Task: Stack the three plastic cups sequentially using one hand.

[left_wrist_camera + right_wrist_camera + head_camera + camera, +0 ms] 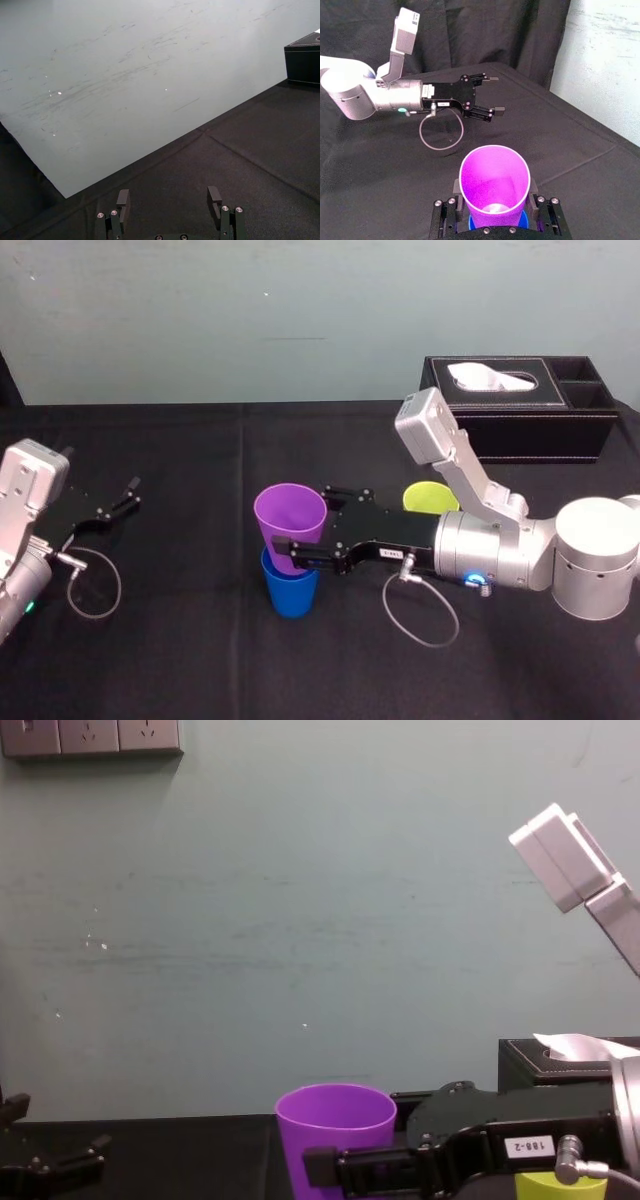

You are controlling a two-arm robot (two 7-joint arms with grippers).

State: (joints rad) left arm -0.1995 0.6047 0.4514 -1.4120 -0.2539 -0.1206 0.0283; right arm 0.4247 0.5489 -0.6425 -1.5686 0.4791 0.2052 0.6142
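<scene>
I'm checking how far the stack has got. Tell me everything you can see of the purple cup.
The purple cup is plain, smooth plastic, round and tapered, with its open mouth up, and it is empty. It stands about upright with its base nested in the blue cup on the black cloth. The right claw grips its sides.

The right pincer (306,519) grips the purple cup (289,517), its base nested inside the blue cup (291,592).
</scene>
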